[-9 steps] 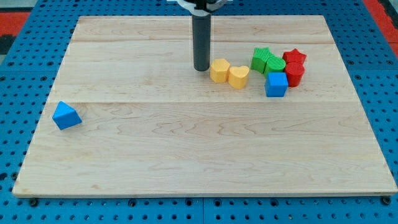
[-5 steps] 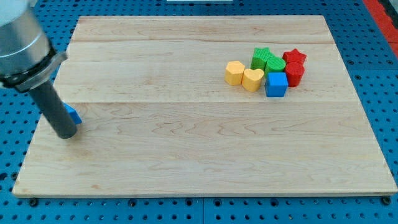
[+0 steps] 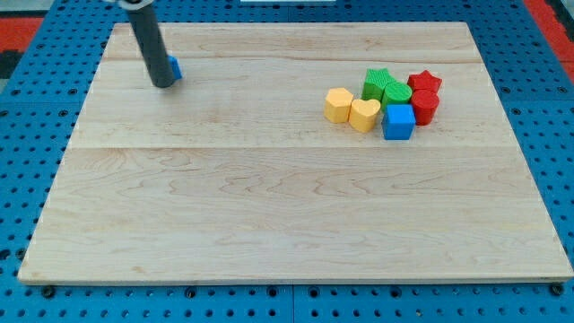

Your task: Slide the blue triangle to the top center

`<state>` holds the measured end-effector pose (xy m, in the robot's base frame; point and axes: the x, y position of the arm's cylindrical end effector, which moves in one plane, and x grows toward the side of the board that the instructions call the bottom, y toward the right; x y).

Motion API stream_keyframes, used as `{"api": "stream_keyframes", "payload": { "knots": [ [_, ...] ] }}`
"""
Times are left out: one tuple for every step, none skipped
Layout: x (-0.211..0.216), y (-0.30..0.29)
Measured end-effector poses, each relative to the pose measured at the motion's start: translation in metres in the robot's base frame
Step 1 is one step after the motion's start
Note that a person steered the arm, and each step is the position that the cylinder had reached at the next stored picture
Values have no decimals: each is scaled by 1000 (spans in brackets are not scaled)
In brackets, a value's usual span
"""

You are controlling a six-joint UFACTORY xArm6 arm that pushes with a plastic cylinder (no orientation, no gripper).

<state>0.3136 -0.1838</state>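
Note:
The blue triangle [image 3: 175, 67] lies near the board's top left, mostly hidden behind my rod; only a small blue edge shows on the rod's right side. My tip [image 3: 163, 84] rests on the board, touching the triangle on its lower left side. The rod slants up toward the view's top left.
A cluster of blocks sits at the upper right: a yellow block [image 3: 338, 104], a yellow heart [image 3: 364, 115], a green star [image 3: 377, 82], a green block [image 3: 395, 92], a blue cube [image 3: 398, 122], a red star [image 3: 425, 83] and a red block [image 3: 424, 107]. The wooden board [image 3: 287, 215] lies on a blue pegboard.
My tip has moved from the board's left edge up and to the right, and the blue triangle has gone with it, from the middle left to the top left.

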Motion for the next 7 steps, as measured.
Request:
{"api": "stream_keyframes", "payload": {
  "knots": [
    [-14, -60],
    [-34, -21],
    [-46, 78],
    [-47, 52],
    [-26, 42],
    [-26, 97],
    [-20, 112]
  ]
}}
